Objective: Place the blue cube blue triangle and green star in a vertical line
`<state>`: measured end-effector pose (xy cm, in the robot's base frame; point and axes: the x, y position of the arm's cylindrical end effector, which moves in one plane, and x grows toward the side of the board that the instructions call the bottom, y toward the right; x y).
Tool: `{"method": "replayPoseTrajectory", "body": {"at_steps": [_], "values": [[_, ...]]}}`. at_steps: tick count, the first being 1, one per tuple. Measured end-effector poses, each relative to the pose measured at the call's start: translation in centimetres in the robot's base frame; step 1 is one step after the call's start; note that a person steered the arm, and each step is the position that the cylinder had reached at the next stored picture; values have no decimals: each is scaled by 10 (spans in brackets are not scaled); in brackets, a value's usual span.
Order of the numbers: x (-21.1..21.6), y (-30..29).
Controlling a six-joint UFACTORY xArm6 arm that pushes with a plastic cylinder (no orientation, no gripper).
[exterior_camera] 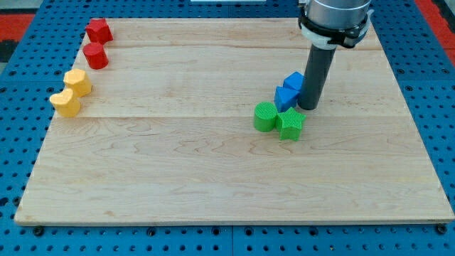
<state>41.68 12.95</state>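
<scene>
The blue cube (286, 97) and the blue triangle (293, 80) sit touching at the view's right of centre, the triangle just below the cube. The green star (291, 122) lies directly below the triangle, touching it. My tip (308, 107) rests on the board just right of the blue triangle and above-right of the green star, close against both blue blocks.
A green cylinder (265, 116) touches the star's left side. A red star (99, 30) and a red cylinder (95, 55) sit at the view's top left, with a yellow hexagon (77, 82) and a yellow heart (65, 102) below them. The wooden board (178, 178) lies on a blue pegboard.
</scene>
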Motion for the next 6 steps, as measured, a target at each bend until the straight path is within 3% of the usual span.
{"method": "replayPoseTrajectory", "body": {"at_steps": [6], "values": [[-58,3]]}}
